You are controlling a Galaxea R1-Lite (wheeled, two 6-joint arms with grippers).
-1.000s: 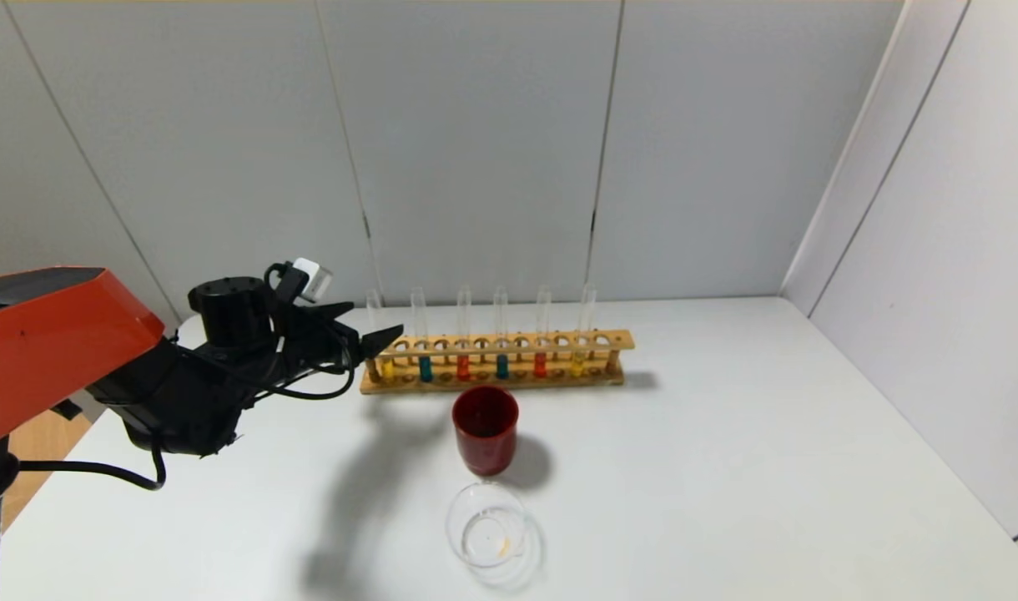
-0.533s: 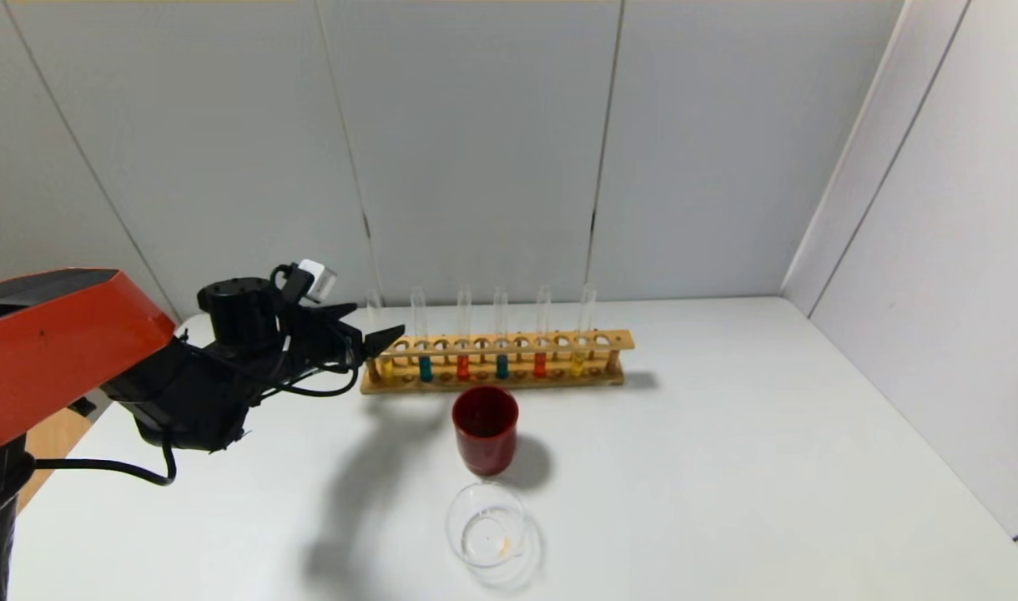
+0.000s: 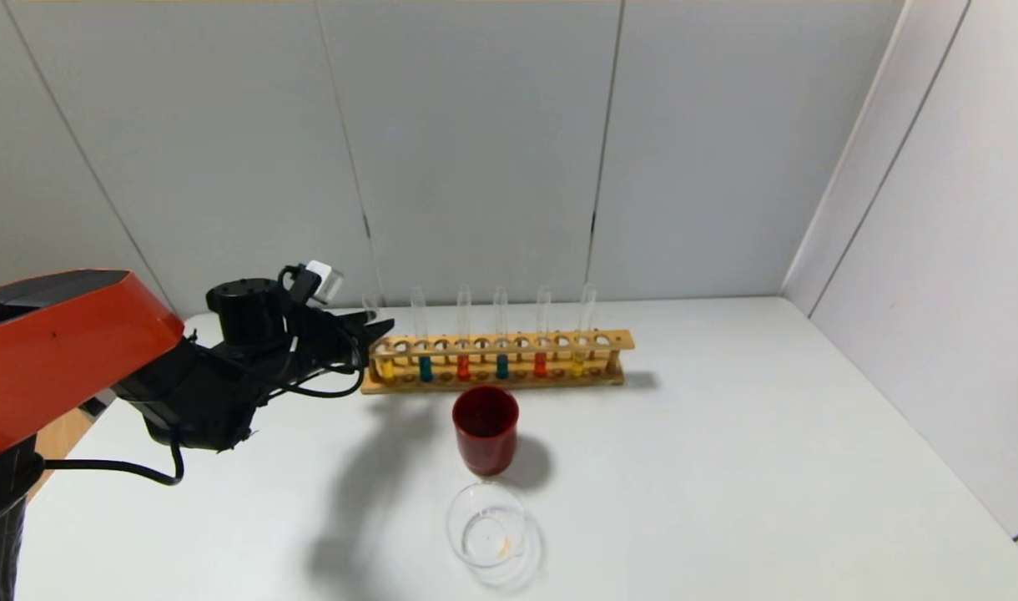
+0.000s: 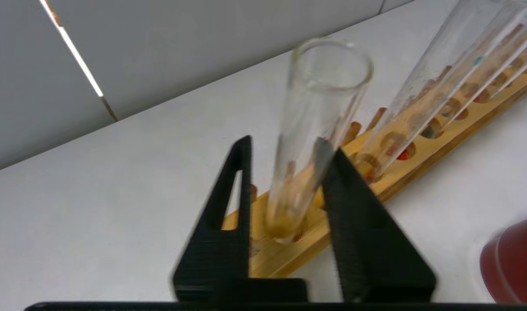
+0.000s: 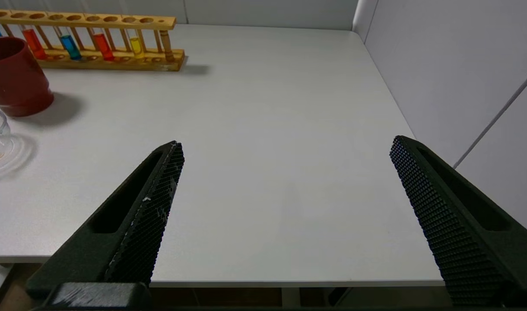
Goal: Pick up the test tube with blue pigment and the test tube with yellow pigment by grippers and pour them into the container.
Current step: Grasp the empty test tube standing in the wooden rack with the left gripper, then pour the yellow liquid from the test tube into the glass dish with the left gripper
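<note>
Left gripper point(image 3: 374, 327) closed on the test tube with yellow pigment point(image 4: 309, 142) at the rack's point(image 3: 509, 361) left end.
Blue-pigment tube point(image 3: 425, 367) racked; red cup point(image 3: 485, 429) and the container point(image 3: 486, 526) stand nearer on tabletop point(image 3: 726, 467), dish showing an orange trace; right gripper point(image 5: 285, 172) fingers wide.

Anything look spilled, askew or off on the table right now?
One thing: a small orange-yellow smear sits inside the low round clear glass dish, though no tube has been poured yet. Otherwise the slim glass tubes stand upright in the long wooden rack. The left gripper has its jaws against the leftmost, bright yellow tube.
</note>
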